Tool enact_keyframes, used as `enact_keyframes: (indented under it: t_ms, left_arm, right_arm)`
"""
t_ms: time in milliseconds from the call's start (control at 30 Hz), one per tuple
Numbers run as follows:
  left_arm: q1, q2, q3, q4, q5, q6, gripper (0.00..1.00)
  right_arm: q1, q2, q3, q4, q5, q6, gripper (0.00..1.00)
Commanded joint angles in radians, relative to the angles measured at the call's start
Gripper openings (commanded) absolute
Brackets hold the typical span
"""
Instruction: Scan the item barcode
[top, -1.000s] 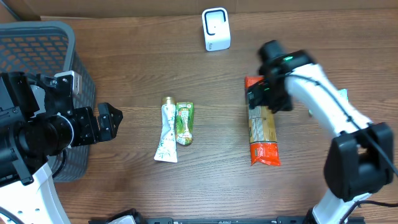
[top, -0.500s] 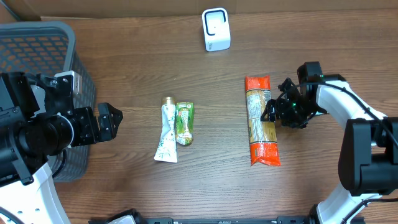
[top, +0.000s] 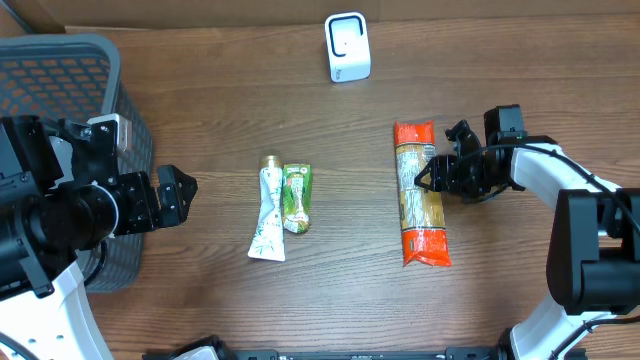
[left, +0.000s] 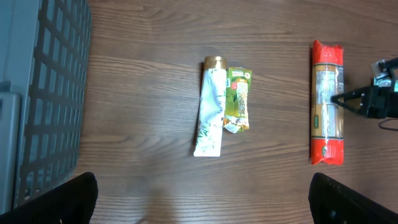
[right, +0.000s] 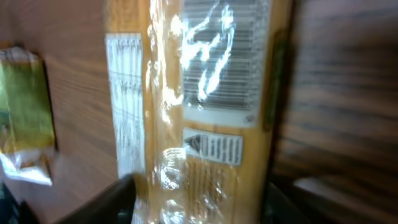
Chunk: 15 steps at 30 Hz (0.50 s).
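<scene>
The item, a long orange pasta packet with red ends, lies flat on the table right of centre, also in the left wrist view. Its barcode faces up in the right wrist view. My right gripper sits over the packet's middle, and in its own view the two fingers press against the packet's long sides. The picture there is blurred. The white scanner stands at the far edge. My left gripper hovers wide open at the left, holding nothing.
A white tube and a green sachet lie side by side mid-table, both also under the left wrist camera, the tube left of the sachet. A grey mesh basket fills the far left corner.
My right arm swung from above the packet's top out to the right, then came back onto its middle and narrowed its fingers around it. The left arm has stayed still.
</scene>
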Motion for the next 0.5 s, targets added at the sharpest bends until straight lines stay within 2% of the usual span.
enact_keyframes:
  t_ms: [0,67,133,167,200,367,467]
  left_arm:
    - [0.005,0.003,0.000,0.001,0.000,0.008,1.00]
    - [0.005,0.003,0.000,0.001,0.000,0.008,1.00]
    - [0.005,0.003,0.000,0.001,0.000,0.008,1.00]
    - [0.005,0.003,0.000,0.001,0.000,0.008,1.00]
    - [0.005,0.003,0.000,0.001,0.000,0.008,1.00]
    - [0.005,0.003,0.000,0.001,0.000,0.008,1.00]
    - [0.005,0.003,0.000,0.001,0.000,0.008,1.00]
  right_arm:
    - [-0.004,0.034,-0.033,-0.004,-0.035,0.009,0.44]
    - [-0.002,0.055,-0.038,-0.016,-0.067,0.009,0.30]
    - [0.003,0.060,-0.038,-0.041,-0.080,0.009,0.11]
    - [0.004,0.058,-0.035,-0.053,-0.081,0.009,0.07]
    - [0.003,0.057,-0.031,-0.064,-0.082,0.009,0.04]
    - [-0.023,0.005,0.044,-0.187,-0.066,0.008,0.04]
    - [-0.026,-0.073,0.143,-0.313,0.029,0.009,0.04]
